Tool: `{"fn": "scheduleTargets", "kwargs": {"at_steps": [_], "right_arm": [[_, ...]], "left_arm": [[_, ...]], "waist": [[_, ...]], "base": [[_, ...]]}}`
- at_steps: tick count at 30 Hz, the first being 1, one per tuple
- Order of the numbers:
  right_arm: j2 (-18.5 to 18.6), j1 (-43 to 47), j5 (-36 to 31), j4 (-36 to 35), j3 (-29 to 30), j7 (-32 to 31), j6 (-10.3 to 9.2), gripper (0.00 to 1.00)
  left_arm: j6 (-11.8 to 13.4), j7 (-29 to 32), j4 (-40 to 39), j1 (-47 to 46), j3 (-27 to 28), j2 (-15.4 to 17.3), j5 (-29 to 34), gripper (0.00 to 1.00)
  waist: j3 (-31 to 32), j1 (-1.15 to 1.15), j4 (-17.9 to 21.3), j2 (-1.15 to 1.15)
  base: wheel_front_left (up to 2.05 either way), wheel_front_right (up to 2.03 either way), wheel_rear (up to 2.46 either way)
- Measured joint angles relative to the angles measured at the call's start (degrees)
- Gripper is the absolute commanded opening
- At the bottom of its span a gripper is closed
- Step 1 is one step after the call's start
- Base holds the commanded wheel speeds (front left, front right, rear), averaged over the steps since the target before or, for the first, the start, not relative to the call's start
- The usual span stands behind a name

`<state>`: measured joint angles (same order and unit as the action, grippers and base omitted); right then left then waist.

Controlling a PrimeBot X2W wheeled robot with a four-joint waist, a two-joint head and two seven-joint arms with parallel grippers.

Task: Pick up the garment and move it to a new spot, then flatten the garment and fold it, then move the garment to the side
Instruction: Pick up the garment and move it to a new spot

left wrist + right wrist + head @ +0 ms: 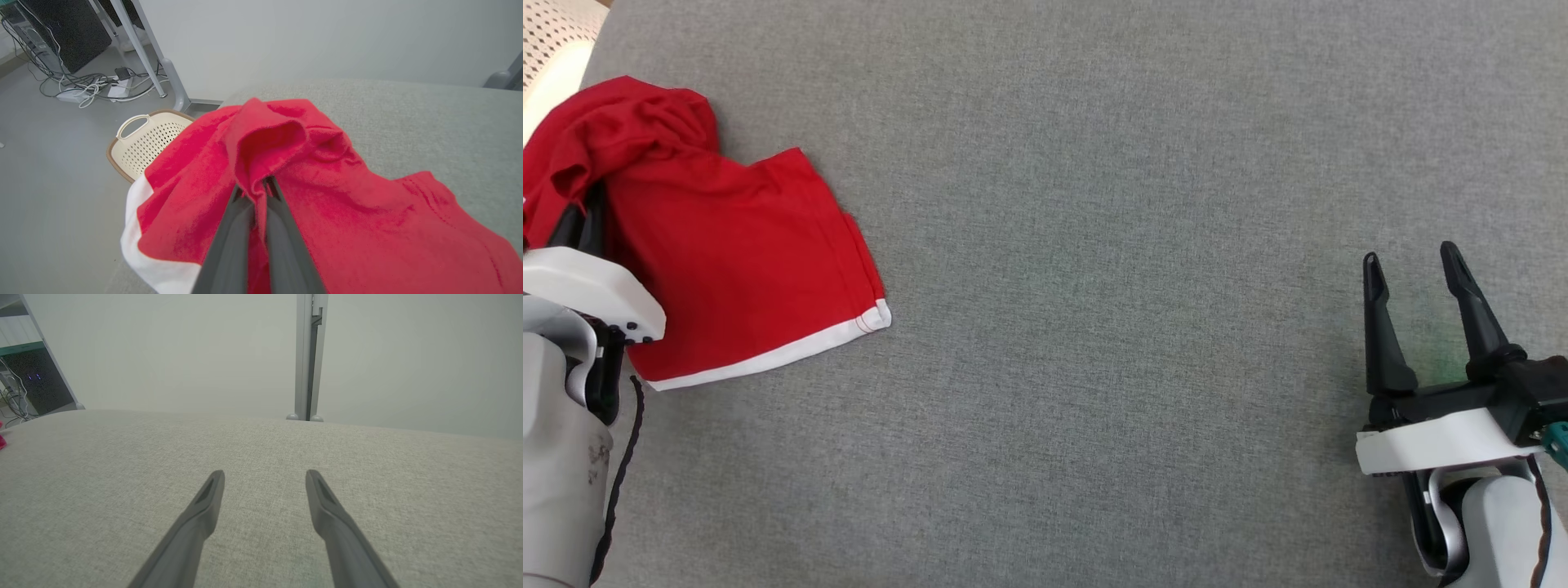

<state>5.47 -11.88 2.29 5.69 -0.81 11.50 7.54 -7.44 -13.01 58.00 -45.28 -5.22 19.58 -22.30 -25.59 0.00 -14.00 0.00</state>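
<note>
**Left gripper (255,188) pinches red garment (735,245) at table's (1135,245) left edge**

My left fingers (282,228) are pressed together on a raised fold of the garment; in the left wrist view the red cloth bunches up around their tips and a strip of it hangs between them. The garment lies crumpled at the far left of the grey table, part of it heaped near the edge, the rest spread flatter toward the middle; a white hem (768,355) runs along its near side in the head view. My left wrist housing covers the garment's near-left corner.

My right gripper (1411,257) sits at the lower right of the head view, well apart from the garment; its two fingers stand spread with nothing between them, bare grey fabric beneath in the right wrist view.

Past the table's left edge a cream perforated basket (143,143) stands on the floor, just beside the garment in the left wrist view; beyond it, a tangle of cables (81,83) lies by a metal leg (163,69).
</note>
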Motion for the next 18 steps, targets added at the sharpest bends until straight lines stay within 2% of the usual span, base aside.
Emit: {"fn": "scheduleTargets", "kwargs": {"at_steps": [5, 10, 14, 18], "right_arm": [[-0.91, 0.0, 0.45, 2.64, -0.54, 1.19, 0.0, 1.0], [-1.78, 0.12, 1.48, 5.24, -0.92, 2.3, 0.0, 1.0], [-2.25, 0.38, 2.36, 6.88, -0.96, 2.93, 0.0, 1.0], [-2.48, 0.55, 3.14, 7.82, -1.03, 3.24, 0.0, 1.0]], "left_arm": [[0.0, -1.65, -5.02, 0.36, -1.77, 1.53, 0.25, 0.0], [0.0, -1.78, -13.89, 2.08, -3.77, 2.47, 1.03, 0.0], [0.0, 1.77, -23.15, 3.65, -4.95, 2.44, 0.22, 0.0], [0.03, 8.06, -34.49, 6.44, -6.17, 1.41, -1.42, 0.0]], "waist": [[3.41, 0.0, -0.17, 0.0], [7.65, 0.0, -0.03, 0.0], [11.08, 0.0, 0.41, 0.0], [13.81, 0.0, 1.42, 0.0]], "base": [[0.0, 0.0, 0.0], [0.0, 0.0, 0.0], [0.0, 0.0, 0.0], [0.0, 0.0, 0.0]]}}
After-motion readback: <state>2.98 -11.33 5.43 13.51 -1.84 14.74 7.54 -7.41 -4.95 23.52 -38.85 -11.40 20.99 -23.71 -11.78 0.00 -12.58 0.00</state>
